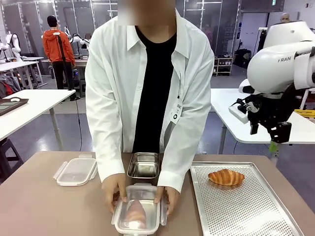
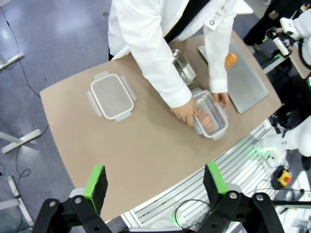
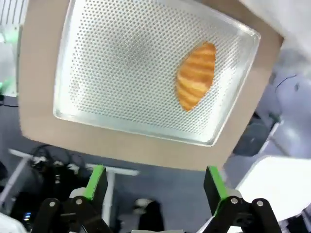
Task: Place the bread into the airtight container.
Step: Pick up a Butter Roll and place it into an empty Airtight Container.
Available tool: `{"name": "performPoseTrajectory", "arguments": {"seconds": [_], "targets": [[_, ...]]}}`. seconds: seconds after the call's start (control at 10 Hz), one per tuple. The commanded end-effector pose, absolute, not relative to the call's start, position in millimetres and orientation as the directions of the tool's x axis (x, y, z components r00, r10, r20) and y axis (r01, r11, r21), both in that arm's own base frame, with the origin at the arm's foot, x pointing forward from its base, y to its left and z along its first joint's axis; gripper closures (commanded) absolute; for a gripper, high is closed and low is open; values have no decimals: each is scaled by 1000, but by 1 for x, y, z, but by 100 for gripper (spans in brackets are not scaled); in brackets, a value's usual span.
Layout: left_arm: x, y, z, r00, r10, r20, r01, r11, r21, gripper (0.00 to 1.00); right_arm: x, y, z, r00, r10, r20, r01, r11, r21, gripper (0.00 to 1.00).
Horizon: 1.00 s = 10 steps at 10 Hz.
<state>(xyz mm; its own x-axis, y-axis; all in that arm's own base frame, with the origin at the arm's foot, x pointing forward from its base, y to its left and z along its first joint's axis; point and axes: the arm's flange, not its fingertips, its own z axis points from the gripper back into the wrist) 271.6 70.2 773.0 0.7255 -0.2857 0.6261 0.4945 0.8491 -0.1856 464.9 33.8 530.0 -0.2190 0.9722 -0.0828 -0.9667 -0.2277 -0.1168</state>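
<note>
Golden croissant (image 1: 226, 177) on perforated tray (image 1: 246, 216): likely light, flaky, crushable; pinch mid-body gently. Right gripper (image 3: 154, 183) spread wide, empty.

I look into a big lab hall. The brown work table (image 1: 34, 206) is nearest. A white table (image 1: 37, 103) stands farther back on the left, and a second white table (image 1: 231, 108) is on the right. The floor (image 1: 69, 130) is grey, smooth and a bit shiny. In the left wrist view, thin black cables (image 2: 10, 46) lie on it. At far left there are more white benches (image 1: 19, 64), w/ a person in orange jacket (image 1: 58, 44) standing there, back to me. The far wall (image 1: 29, 19) is dark panels, prob. glass. Ceiling strip lights (image 1: 103, 4) are on. At far right there is a low shelf (image 1: 224, 66). A dark stool (image 1: 7, 152) is at near left.
</note>
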Motion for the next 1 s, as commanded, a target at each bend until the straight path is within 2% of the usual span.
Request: {"name": "performPoseTrajectory", "arguments": {"seconds": [0.0, 0.1, 0.2, 0.5, 0.7, 0.8, 0.9], "targets": [[271, 70, 773, 716, -302, 629, 515, 837, -184, 0, 467, -8, 529, -220, 945, 241, -969, -185, -161, 0], [271, 70, 773, 716, -302, 629, 515, 837, -184, 0, 461, -54, 536, -178, 900, 397, -974, -102, -204, 0], [271, 70, 773, 716, -302, 629, 515, 837, -184, 0, 450, -109, 545, -110, 859, 501, -972, 13, -236, 0], [271, 70, 773, 716, -302, 629, 515, 837, -184, 0, 379, -257, 543, 54, 656, 753, -886, 379, -266, 0], [271, 70, 773, 716, -302, 629, 515, 837, -184, 0, 345, -305, 518, 120, 544, 831, -841, 501, -206, 0], [271, 70, 773, 716, -302, 629, 515, 837, -184, 0, 339, -315, 506, 186, 505, 843, -841, 526, -129, 0], [271, 70, 773, 716, -302, 629, 515, 837, -184, 0, 330, -309, 533, 139, 583, 800, -844, 492, -212, 0]]}}
